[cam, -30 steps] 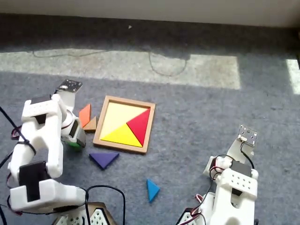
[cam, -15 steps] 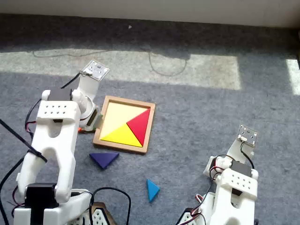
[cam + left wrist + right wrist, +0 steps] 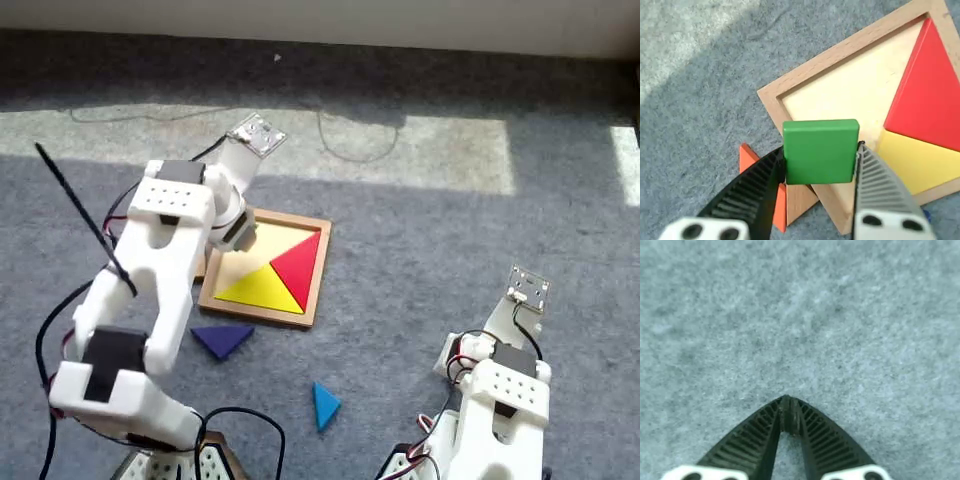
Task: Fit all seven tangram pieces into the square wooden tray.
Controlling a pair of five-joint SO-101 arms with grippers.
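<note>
Inspecting the left end effector (image 3: 820, 154) first, you find its jaws clamped part-way on the green square (image 3: 821, 132), one finger on each of two opposite edges, with the square's broad face turned towards the wrist camera. The square sits over the corner of the tray (image 3: 840, 54) that lies closest to the orange piece (image 3: 748, 156) and the brown triangle (image 3: 799, 200). The square hangs above the tray.

Inside the tray, the red triangle (image 3: 927, 100) and the yellow triangle (image 3: 915, 160) lie flat, edge to edge, filling the half away from that corner. The rest of the tray floor is bare pale wood.

The orange piece and the brown triangle lie on the grey desk (image 3: 420, 260), just outside the tray's rim, touching each other. In the high view, the purple triangle (image 3: 222, 339) lies on the desk near the tray's front edge, and the blue triangle (image 3: 325, 404) lies farther out, well apart from the tray.

The left arm (image 3: 165, 250) stretches over the tray's left side and hides it in that view.

The right end effector (image 3: 788, 412) is fully closed, tips together, with nothing between them, over bare desk. The right arm (image 3: 505, 385) stands at the desk's near right, well apart from the tray.
</note>
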